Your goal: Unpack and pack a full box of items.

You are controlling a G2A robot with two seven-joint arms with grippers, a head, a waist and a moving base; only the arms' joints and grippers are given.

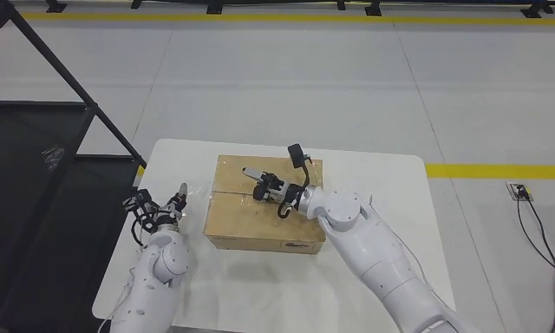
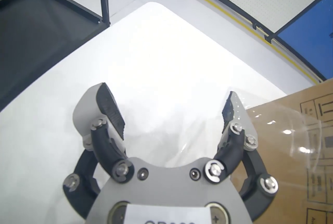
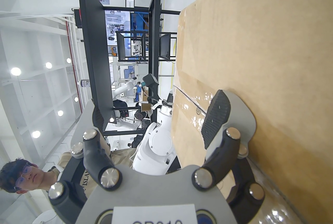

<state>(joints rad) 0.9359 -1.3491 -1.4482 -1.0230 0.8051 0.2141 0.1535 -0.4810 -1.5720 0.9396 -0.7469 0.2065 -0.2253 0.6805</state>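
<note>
The right gripper (image 3: 158,105) is held spread wide over the closed cardboard box (image 1: 256,222), with one pad (image 3: 216,115) seemingly laid against the taped seam (image 3: 187,98). The left gripper (image 2: 166,91) is likewise held spread and empty just beside the box, above the white table (image 1: 373,264).

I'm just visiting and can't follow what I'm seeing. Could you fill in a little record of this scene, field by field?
Box: cardboard box, flaps shut, on the white table
Seam: clear tape along the middle of the box top
Right gripper: open, over the box top, one pad by the seam
Left gripper: open, empty, above the table beside the box
Unpacking: not yet begun
</note>
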